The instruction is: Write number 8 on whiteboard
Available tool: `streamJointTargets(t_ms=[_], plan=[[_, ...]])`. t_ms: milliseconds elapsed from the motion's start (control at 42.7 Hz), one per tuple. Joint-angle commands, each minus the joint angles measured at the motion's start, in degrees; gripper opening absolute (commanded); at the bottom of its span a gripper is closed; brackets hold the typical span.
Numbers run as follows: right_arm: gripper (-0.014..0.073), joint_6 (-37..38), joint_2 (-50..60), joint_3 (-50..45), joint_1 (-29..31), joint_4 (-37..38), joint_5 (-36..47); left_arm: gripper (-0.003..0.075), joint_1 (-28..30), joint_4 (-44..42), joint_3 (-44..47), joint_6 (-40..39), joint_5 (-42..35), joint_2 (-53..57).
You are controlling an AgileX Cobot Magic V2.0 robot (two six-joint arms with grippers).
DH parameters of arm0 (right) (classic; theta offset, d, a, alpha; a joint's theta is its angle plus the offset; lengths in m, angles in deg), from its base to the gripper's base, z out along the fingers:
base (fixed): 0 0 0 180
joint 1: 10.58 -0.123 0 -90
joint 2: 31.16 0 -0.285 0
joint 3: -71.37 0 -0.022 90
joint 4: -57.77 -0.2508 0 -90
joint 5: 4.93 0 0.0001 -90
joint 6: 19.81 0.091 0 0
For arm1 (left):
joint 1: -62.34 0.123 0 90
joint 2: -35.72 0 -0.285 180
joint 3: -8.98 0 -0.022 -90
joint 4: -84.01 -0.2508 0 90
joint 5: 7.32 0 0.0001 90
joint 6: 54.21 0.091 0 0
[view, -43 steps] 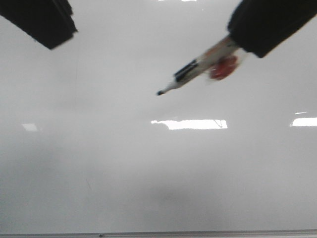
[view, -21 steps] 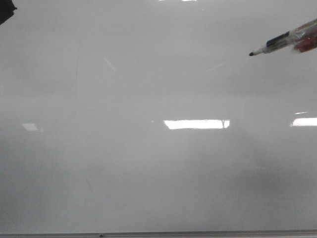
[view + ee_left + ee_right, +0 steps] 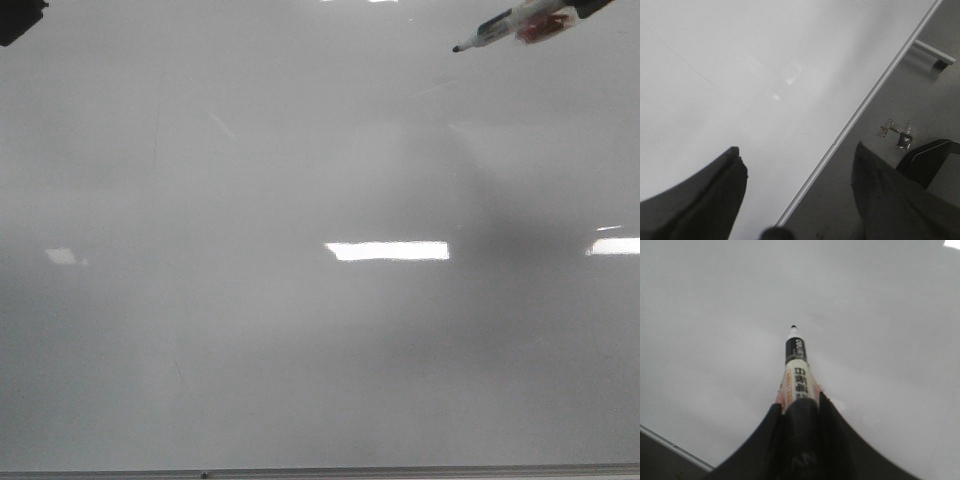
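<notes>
The whiteboard [image 3: 300,330] is a glossy pale grey board that fills the front view, with a thin metal bottom edge. No number 8 shows on it. A marker [image 3: 505,25] with a black tip and a white and black barrel hangs above the board at the top right, tip pointing left. My right gripper [image 3: 799,405] is shut on the marker [image 3: 796,370]; only a sliver of it shows in the front view. My left gripper [image 3: 797,170] is open and empty over the board's metal edge [image 3: 860,110]. A dark corner of it [image 3: 20,18] shows at the top left.
Bright rectangular light reflections [image 3: 388,250] lie on the board, with faint smudges and thin old lines [image 3: 156,135]. Beyond the board's edge in the left wrist view is dark floor with small debris [image 3: 897,134] and a black object [image 3: 930,160].
The right gripper with the marker has moved up and away toward the top right of the front view, tip off the board. The left gripper has withdrawn to the top left corner.
</notes>
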Motion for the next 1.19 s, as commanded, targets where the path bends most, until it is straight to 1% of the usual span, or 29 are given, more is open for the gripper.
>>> streamJointTargets(t_ms=[0,351,421,492,632,749,866,937,1030,1171], plan=[[-0.0067,-0.03,-1.20,3.55,0.25,-0.82,5.06,0.0450,0.06,1.48,-1.48,-0.53,-3.37,1.03],[-0.0067,-0.03,-6.72,4.46,0.25,-0.82,11.69,0.0449,0.06,1.48,-1.48,-0.53,-3.48,1.03],[-0.0067,-0.20,-8.41,6.30,-0.56,-0.82,10.14,0.0449,0.06,1.48,-1.48,-0.53,-3.53,1.03],[-0.0067,-2.07,-10.57,8.91,-2.11,-0.82,7.86,0.0450,0.06,1.48,-1.48,-0.53,-3.62,1.03],[-0.0067,-3.58,-13.92,12.24,-2.89,-0.07,0.81,0.0449,0.06,1.52,-1.48,-0.53,-3.62,1.03],[-0.0067,-2.62,-12.39,10.43,-1.37,1.53,-0.71,0.0449,0.06,1.52,-1.48,-0.53,-3.62,1.03],[-0.0067,-2.00,-9.13,5.51,1.18,2.18,-0.35,0.0449,0.06,1.52,-1.48,-0.53,-3.62,1.03],[-0.0067,-2.00,-8.06,2.53,1.50,2.18,0.00,0.0449,0.06,1.52,-1.48,-0.53,-3.62,1.03],[-0.0067,-2.00,-8.45,-0.71,0.54,1.86,2.45,0.0449,0.06,1.61,-1.48,-0.53,-3.62,1.03],[-0.0067,-2.00,-10.22,-0.64,-3.77,1.34,5.67,0.0449,0.06,1.75,-1.48,-0.53,-3.62,1.03]])
